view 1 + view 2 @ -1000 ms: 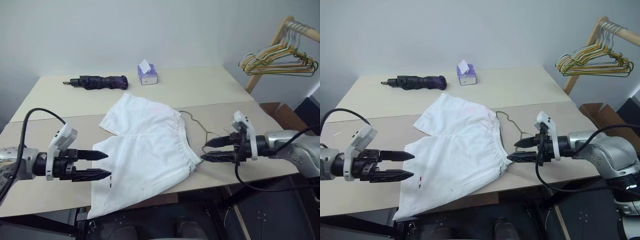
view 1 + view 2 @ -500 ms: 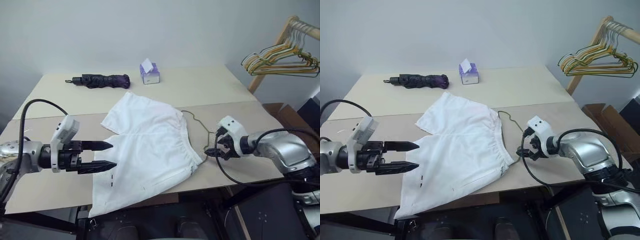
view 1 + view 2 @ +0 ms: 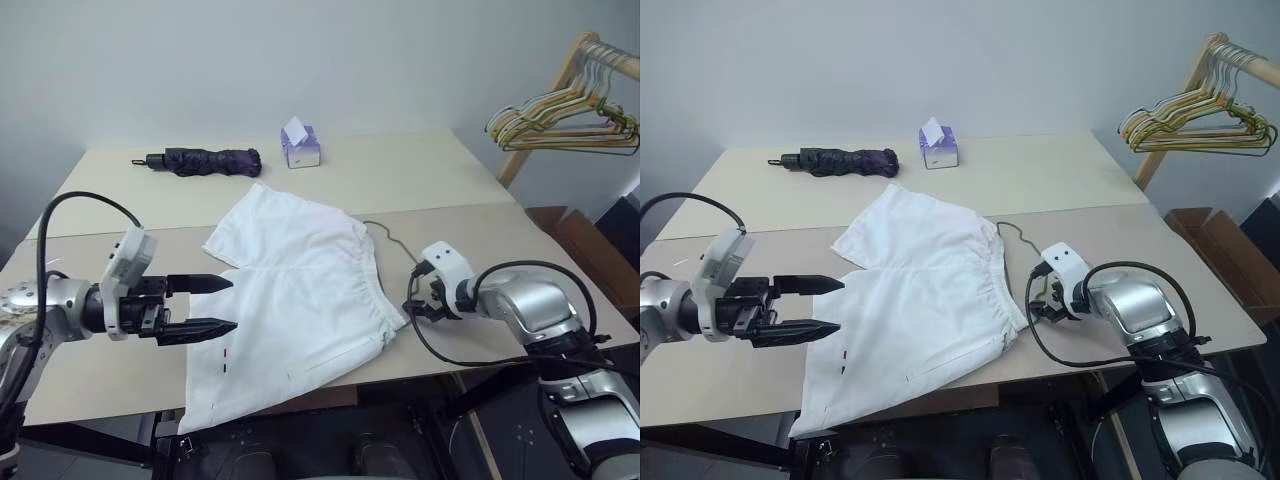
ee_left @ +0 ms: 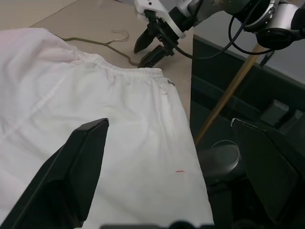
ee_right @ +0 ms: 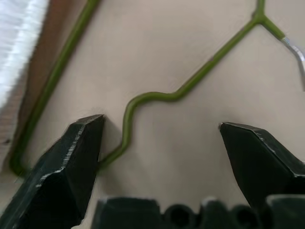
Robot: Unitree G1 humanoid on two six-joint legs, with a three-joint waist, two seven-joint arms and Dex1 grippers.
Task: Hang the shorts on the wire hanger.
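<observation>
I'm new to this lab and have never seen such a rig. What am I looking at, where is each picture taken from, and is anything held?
It is a humanoid robot with two arms, each ending in two black jaws. Two pictures come from its head, looking down over a table; the others come from a camera on each wrist. On the table lie white shorts, a thin wire hanger partly under them, a folded umbrella and a tissue box. Coloured hangers hang on a rail at the right. The left gripper hovers open over the shorts. The right gripper stands open over the hanger wire. Nothing is held.
</observation>
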